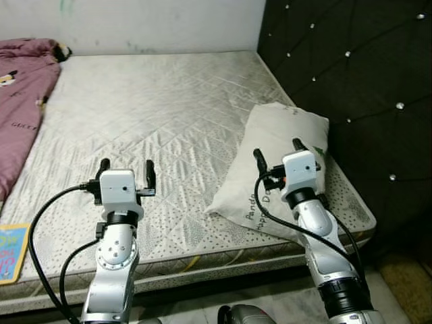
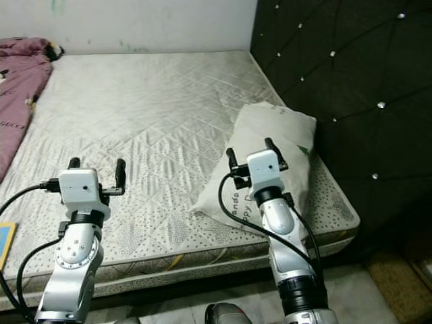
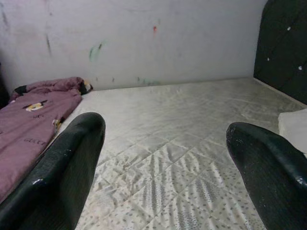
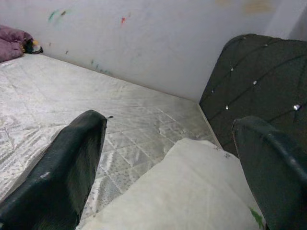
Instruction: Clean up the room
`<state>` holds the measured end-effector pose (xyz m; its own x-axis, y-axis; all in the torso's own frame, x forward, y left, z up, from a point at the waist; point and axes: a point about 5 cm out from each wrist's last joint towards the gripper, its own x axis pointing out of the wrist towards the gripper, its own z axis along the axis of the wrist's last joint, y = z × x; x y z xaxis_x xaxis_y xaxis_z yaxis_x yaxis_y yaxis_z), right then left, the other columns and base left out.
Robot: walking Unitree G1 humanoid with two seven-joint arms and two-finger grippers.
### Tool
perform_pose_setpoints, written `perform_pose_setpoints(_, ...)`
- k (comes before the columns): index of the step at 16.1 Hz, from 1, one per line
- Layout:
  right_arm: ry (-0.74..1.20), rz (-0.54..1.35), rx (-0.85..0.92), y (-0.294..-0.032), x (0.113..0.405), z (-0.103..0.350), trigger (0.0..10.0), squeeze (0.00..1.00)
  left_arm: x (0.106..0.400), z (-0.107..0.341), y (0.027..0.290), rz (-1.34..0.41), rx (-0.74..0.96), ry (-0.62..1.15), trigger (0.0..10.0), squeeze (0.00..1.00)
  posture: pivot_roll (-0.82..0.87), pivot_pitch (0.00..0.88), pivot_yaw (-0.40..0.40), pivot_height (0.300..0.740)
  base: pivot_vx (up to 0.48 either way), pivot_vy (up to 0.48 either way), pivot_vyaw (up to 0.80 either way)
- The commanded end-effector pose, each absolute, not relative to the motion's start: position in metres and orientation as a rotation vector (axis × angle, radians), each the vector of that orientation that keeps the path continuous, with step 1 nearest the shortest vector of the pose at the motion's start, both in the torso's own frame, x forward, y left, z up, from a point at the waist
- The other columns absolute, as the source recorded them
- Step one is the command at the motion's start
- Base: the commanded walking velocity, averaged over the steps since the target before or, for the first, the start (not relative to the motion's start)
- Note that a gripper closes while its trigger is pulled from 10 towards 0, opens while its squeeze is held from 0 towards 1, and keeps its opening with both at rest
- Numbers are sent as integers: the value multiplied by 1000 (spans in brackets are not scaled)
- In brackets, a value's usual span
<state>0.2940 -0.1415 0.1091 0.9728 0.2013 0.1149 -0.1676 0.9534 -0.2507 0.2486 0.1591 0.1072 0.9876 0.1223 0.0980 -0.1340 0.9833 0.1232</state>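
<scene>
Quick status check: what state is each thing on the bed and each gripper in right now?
White printed pillow: leaning against the black tufted headboard, ungrasped.
Purple blanket: rumpled along the mattress's left edge.
Left gripper: open, holding nothing, over the quilted mattress.
Right gripper: open, poised over the pillow.

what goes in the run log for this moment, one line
left gripper: open, over mattress | right gripper: open, above pillow | blanket: robot's left | nothing held
</scene>
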Motion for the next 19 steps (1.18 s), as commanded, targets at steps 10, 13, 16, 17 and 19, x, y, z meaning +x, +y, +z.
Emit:
perform_pose_setpoints(10,-167,204,-239,-138,295,116,10000,0,252,111,159,117,136,-97,10000,0,-35,0,-23,740,0,0,369)
perform_pose_setpoints(13,-165,191,-221,-139,295,117,10000,0,252,111,158,113,138,-99,10000,0,-37,0,-22,740,0,-200,0)
perform_pose_setpoints(16,-131,202,-135,-138,296,115,10000,0,252,110,158,119,134,-99,10000,0,-36,0,-22,740,0,-356,0)
perform_pose_setpoints(17,-137,210,-143,-137,295,116,10000,0,252,110,158,117,134,-99,10000,0,-37,0,-22,740,0,-386,0)
perform_pose_setpoints(19,-138,205,-155,-137,296,115,10000,0,253,111,158,115,133,-101,10000,0,-35,0,-23,740,0,-382,0)
